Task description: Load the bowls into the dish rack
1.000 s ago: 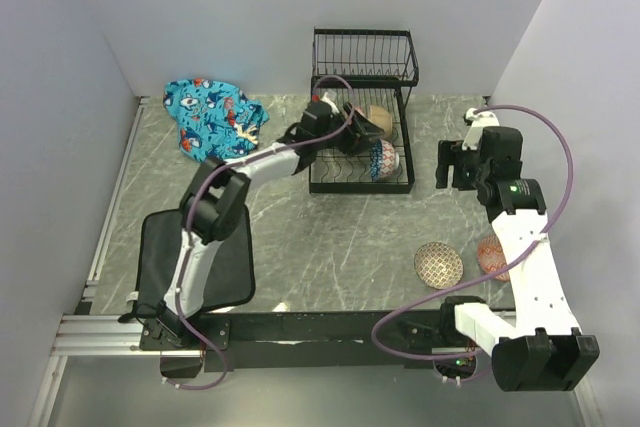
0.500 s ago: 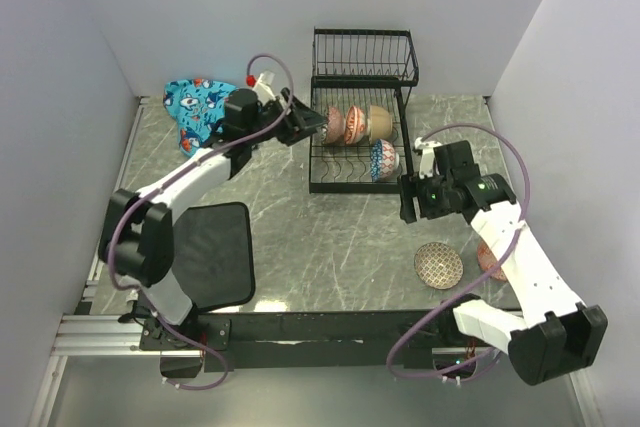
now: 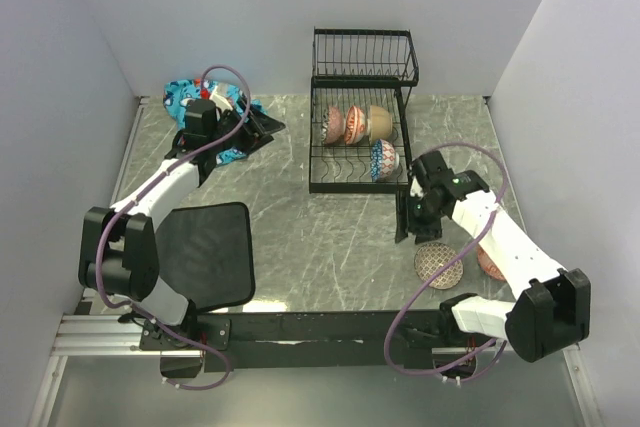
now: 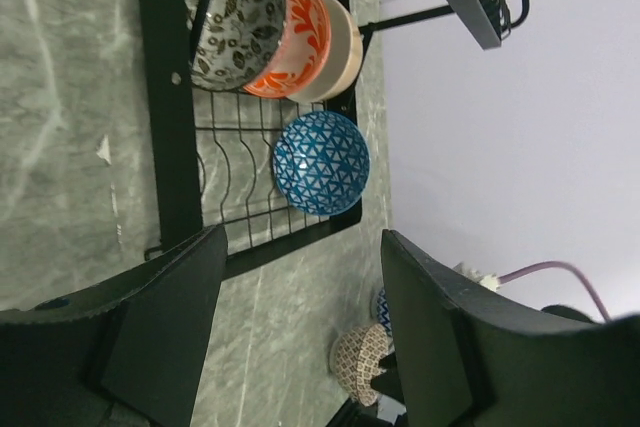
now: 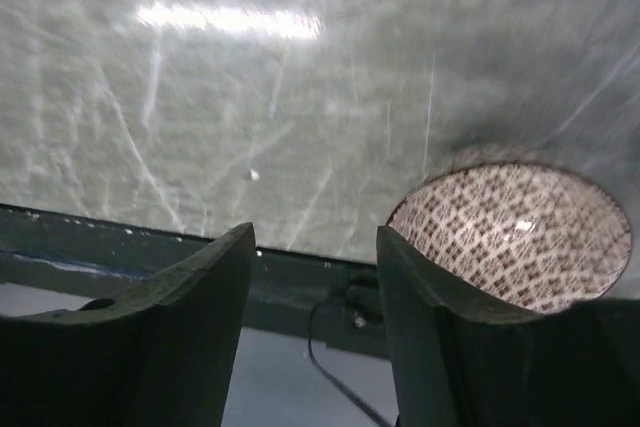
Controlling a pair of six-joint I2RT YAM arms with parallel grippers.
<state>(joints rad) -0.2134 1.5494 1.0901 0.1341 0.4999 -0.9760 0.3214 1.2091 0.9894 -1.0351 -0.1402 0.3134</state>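
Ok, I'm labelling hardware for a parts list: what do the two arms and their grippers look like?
Both arms have white links with black joints and bases: left arm, right arm. A purple cable loops along each. The left gripper and right gripper have broad, flat, dark fingers. No markings are legible.

Four round ceramic bowls (image 3: 353, 125) stand in the black wire dish rack (image 3: 365, 55); two other bowls (image 3: 438, 265) lie on the worktop (image 3: 320, 237), front-right of it.
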